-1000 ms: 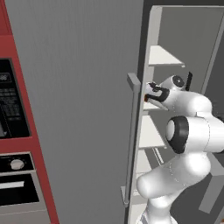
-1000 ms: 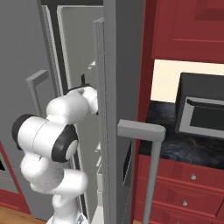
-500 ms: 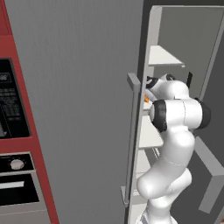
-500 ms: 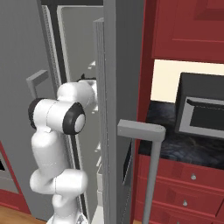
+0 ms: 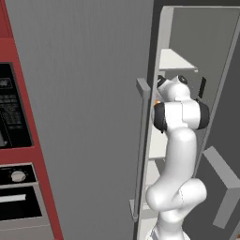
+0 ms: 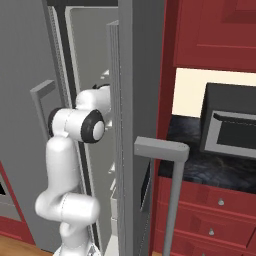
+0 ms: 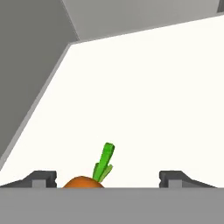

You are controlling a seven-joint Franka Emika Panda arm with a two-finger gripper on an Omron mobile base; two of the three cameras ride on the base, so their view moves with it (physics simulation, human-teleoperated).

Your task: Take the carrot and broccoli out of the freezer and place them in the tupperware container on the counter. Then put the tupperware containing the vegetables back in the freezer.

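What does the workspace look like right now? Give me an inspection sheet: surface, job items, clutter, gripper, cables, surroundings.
Surface: white freezer shelf, bare beyond the carrot.
Job items: carrot with green top, low between the fingers, on the shelf; a bit of orange also shows by the hand in the left base view. Freezer door open, arm reaching inside. Counter to the right. Broccoli and tupperware: nothing seen.
Clutter: nothing seen.
Gripper: gripper open, fingers on either side of the carrot, no contact visible.
Cables: nothing seen.
Surroundings: black microwave on the counter, red drawers below, oven panel left of the freezer.
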